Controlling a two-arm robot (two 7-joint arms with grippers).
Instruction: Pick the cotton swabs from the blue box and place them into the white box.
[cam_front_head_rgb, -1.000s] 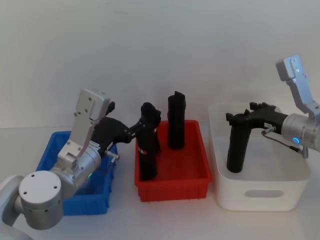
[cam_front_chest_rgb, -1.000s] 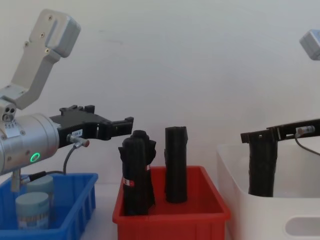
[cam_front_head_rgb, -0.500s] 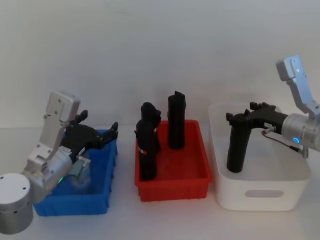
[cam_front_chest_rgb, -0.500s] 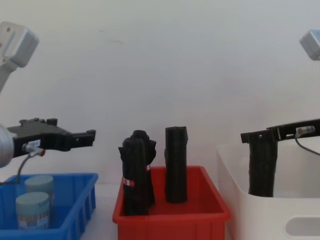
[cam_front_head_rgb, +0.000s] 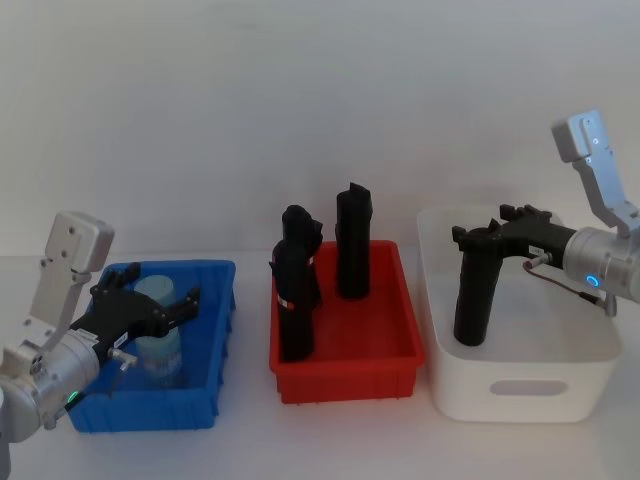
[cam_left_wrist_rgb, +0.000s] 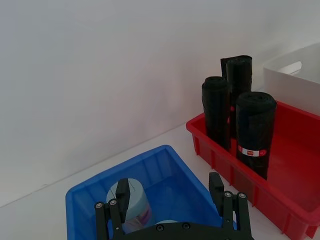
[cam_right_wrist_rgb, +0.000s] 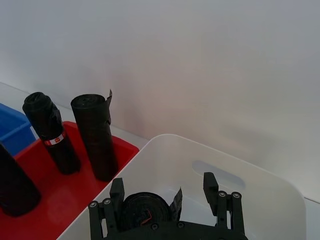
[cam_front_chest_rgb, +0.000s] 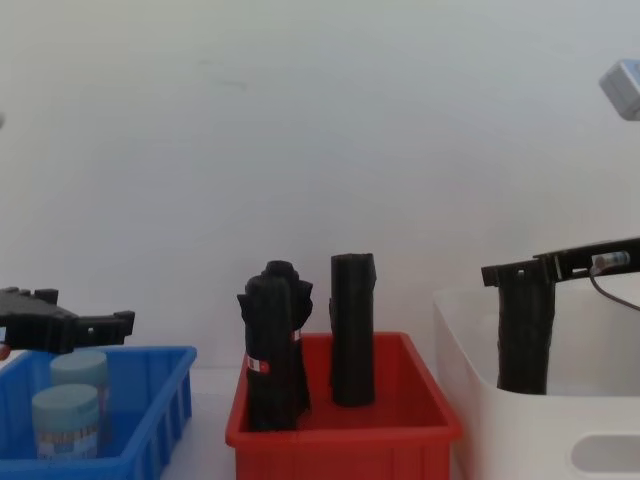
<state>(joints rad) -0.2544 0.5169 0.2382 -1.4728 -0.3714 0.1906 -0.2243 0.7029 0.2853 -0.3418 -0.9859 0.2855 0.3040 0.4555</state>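
Note:
Two cotton swabs tubs with pale teal lids (cam_front_chest_rgb: 78, 368) (cam_front_chest_rgb: 63, 412) stand in the blue box (cam_front_head_rgb: 205, 350) at the left. My left gripper (cam_front_head_rgb: 158, 298) hovers open just above them; in the left wrist view its fingers (cam_left_wrist_rgb: 122, 192) straddle one tub (cam_left_wrist_rgb: 131, 200) without touching it. The white box (cam_front_head_rgb: 520, 385) sits at the right. My right gripper (cam_front_head_rgb: 485, 228) hangs over it, open, with the top of a black roll (cam_front_head_rgb: 473, 295) between its fingers (cam_right_wrist_rgb: 210, 187). The roll stands upright on the white box's floor.
A red bin (cam_front_head_rgb: 345, 370) sits between the two boxes and holds three upright black rolls (cam_front_head_rgb: 352, 240) (cam_front_head_rgb: 295, 290). They rise well above the bin rims. A plain white wall runs close behind the table.
My left arm has swung back to the left and down, from beside the red bin's rolls to just over the tubs in the blue box. The right arm has not moved.

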